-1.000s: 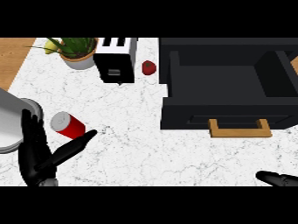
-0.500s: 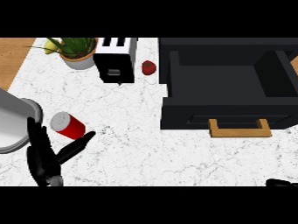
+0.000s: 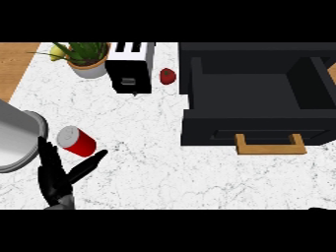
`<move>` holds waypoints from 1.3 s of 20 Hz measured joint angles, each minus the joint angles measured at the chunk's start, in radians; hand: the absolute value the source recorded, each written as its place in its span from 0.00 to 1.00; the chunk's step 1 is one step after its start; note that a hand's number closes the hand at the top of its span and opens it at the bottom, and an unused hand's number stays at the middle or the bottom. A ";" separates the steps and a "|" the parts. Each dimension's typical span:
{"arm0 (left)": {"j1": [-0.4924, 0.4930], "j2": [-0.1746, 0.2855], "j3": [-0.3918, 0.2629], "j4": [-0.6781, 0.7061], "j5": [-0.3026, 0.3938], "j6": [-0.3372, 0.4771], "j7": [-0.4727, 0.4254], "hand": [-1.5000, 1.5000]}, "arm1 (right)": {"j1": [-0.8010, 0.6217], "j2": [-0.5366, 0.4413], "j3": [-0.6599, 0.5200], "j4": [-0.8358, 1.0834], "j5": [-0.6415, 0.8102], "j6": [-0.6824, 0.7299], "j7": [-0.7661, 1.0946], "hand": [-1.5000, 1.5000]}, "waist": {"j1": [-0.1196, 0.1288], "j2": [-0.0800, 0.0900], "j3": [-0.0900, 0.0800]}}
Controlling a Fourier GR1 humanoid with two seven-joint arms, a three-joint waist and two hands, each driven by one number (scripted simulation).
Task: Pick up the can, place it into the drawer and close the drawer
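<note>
Head view: left hand (image 3: 57, 184) low over the marble counter (image 3: 149, 167), fingers straight and spread wide, clamped on nothing. Red can (image 3: 77, 141) standing upright just past the fingertips, near the thumb's tip. Open black drawer (image 3: 261, 88) well off to the thumb's side.

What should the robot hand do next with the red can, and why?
Probably ease the left hand forward and curl its fingers round the can. The hand is open, with the can just ahead of the gap between thumb and fingers, not held yet, and the drawer already stands open.
</note>
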 measured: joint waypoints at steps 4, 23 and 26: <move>-0.062 0.019 0.056 0.117 0.039 -0.034 -0.052 0.00 | 0.013 0.010 -0.005 -0.006 0.003 0.016 -0.007 0.00 | -0.001 0.000 0.000; -0.290 0.114 0.142 0.529 0.113 -0.238 -0.237 1.00 | -0.032 0.013 -0.045 -0.012 0.006 0.033 0.027 0.00 | -0.003 0.001 0.000; -0.344 0.115 0.148 0.598 0.118 -0.274 -0.263 1.00 | -0.052 0.012 -0.042 -0.003 0.013 0.027 0.034 0.00 | -0.004 0.001 0.000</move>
